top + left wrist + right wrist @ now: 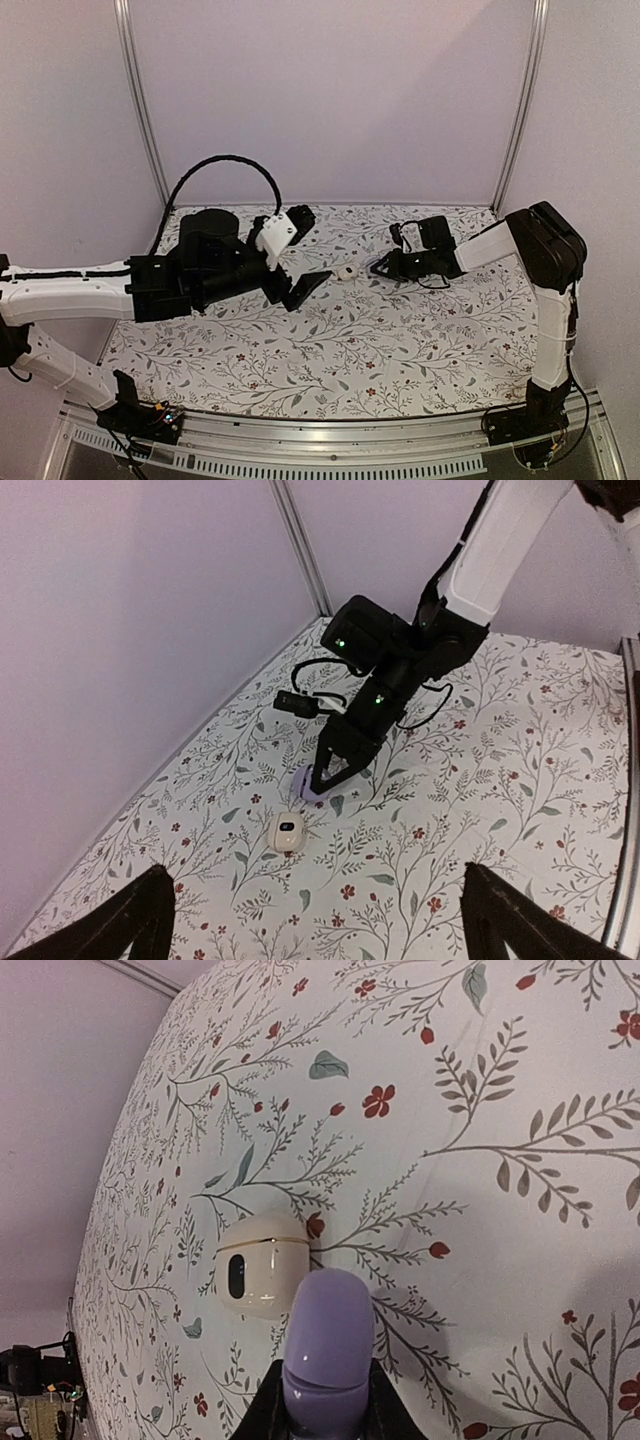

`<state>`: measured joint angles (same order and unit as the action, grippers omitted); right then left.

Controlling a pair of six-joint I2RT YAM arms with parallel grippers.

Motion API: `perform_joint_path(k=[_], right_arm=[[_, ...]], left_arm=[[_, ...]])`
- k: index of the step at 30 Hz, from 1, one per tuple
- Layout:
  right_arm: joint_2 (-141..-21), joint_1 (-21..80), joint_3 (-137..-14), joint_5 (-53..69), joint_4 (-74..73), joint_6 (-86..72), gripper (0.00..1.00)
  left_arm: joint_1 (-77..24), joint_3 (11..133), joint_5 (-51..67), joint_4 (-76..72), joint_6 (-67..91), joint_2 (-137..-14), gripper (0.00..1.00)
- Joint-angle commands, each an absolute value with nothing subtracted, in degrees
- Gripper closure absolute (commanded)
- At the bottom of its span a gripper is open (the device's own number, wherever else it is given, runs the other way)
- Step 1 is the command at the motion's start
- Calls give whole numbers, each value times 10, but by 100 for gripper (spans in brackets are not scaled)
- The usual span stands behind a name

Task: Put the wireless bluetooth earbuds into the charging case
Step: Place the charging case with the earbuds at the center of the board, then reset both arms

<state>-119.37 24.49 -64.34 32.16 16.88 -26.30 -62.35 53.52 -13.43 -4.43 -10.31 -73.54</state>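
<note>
My right gripper [383, 268] is shut on a closed purple rounded case [328, 1345], gripping its lower end low over the table; both also show in the left wrist view, the gripper [328, 775] and the case [304, 782]. A closed white rounded case [262, 1265] lies on the cloth just beside the purple one, also in the top view [344, 272] and the left wrist view [288, 831]. My left gripper [303, 287] is wide open and empty, held above the table to the left of the white case. No earbuds show in any view.
The table wears a floral cloth [400, 350]. Pale walls and metal corner posts [140, 110] close in the back and sides. The right arm's cables [300, 702] hang close over the cloth behind its gripper.
</note>
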Motion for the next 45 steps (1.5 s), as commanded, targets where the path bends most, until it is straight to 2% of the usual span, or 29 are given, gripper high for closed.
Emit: perform_joint_path(k=[1, 6, 12, 19, 21, 23, 26, 31, 36, 45], right_arm=[[-1216, 242, -668, 319, 142, -253, 81], [-1226, 241, -681, 309, 119, -246, 74], [-1213, 237, -677, 294, 93, -235, 48], [-1162, 208, -642, 271, 62, -220, 37], [-1140, 197, -624, 265, 61, -214, 27], [-1109, 185, -608, 263, 60, -208, 23], [-1058, 163, -588, 264, 59, -199, 3], [-963, 131, -562, 261, 59, -181, 1], [-886, 127, -557, 213, 29, -167, 1], [-731, 126, -429, 184, 77, -193, 1]], left_arm=[[-612, 523, -148, -65, -94, -716, 0], [-607, 521, -147, -69, -88, -714, 0], [-595, 523, -147, -58, -67, -710, 0], [-538, 565, -135, 16, 18, -725, 0], [-512, 575, -120, 34, 49, -729, 0], [-487, 581, -104, 44, 72, -729, 0], [-443, 587, -62, 57, 100, -731, 0], [-358, 601, -8, 78, 153, -731, 0], [-294, 603, -4, 105, 212, -752, 0], [-275, 519, -4, 64, 272, -758, 0]])
